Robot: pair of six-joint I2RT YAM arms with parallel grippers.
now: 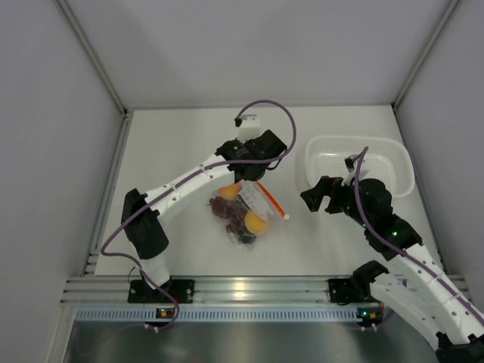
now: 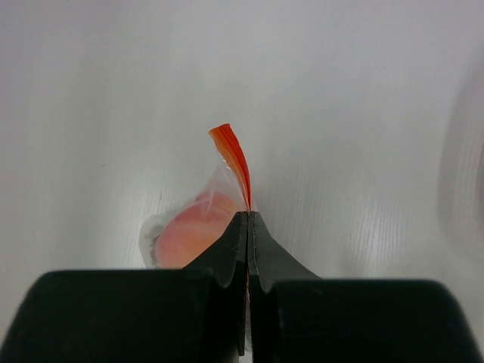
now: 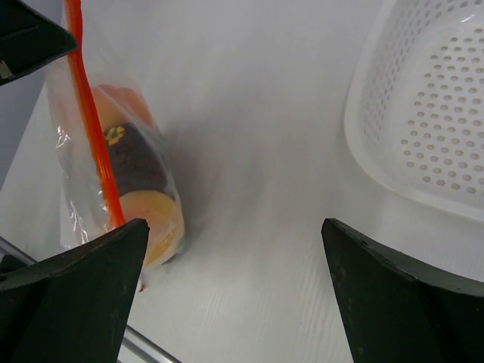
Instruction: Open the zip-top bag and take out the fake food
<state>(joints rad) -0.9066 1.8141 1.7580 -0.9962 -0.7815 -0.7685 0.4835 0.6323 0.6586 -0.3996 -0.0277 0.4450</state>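
fig.: left pincer [image 2: 248, 221] clamped tight on the far end of the bag [image 1: 240, 227]; bag with fake food [image 1: 257, 221] hangs over mid-desk [image 1: 181, 144], its strip [image 1: 274, 203] slanting toward the nearer, empty, wide-spread right pincer [image 1: 321, 198].

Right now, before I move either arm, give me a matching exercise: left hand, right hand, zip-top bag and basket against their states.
1 left hand
2 right hand
3 zip-top bag
4 basket

a wide open, holding nothing
b fake food inside
c shut on the bag's red strip
d white and perforated

Pairs: 1-c, 2-a, 3-b, 4-d.
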